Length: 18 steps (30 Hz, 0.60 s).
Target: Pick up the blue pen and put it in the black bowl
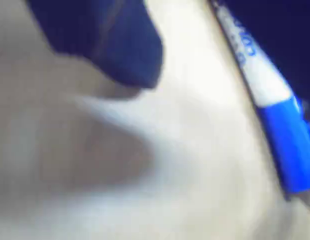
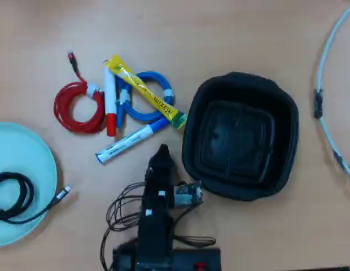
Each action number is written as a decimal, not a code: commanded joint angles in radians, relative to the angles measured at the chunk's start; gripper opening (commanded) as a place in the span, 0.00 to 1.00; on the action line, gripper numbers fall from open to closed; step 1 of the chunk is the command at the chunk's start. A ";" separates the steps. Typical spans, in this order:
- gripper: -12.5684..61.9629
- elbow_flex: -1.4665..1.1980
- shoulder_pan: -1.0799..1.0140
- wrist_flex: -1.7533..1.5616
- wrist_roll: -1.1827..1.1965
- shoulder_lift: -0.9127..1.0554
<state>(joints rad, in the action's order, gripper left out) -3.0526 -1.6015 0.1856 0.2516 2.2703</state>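
The blue pen (image 2: 130, 140) lies slantwise on the table, its blue cap toward the upper right, close to the black bowl (image 2: 240, 135). My gripper (image 2: 162, 149) hovers just below the cap end, left of the bowl's rim. The wrist view is blurred. It shows the pen (image 1: 265, 90) at the right with its blue cap lowest. One dark finger (image 1: 115, 45) is at the upper left, and a wide gap of bare table separates it from the pen. The jaws stand open and hold nothing. The bowl holds nothing.
Just above the pen lie a white marker with a red cap (image 2: 110, 101), a yellow packet (image 2: 147, 93), a blue cable coil (image 2: 142, 107) and a red cable coil (image 2: 78, 107). A pale blue plate (image 2: 34, 164) holding a black cable is at the left. A grey cable (image 2: 324, 90) runs along the right edge.
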 commanded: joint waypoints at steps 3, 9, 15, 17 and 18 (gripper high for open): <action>0.58 0.778 -0.006 0.879 -0.221 -0.018; 0.58 0.778 -0.006 0.879 -0.221 -0.018; 0.58 0.785 -0.006 0.879 -0.224 -0.020; 0.58 0.804 -0.003 0.890 -0.225 -0.020; 0.58 0.818 0.003 0.904 -0.230 -0.020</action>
<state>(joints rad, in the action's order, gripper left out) -2.3132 -1.6045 1.0815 0.0353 2.2488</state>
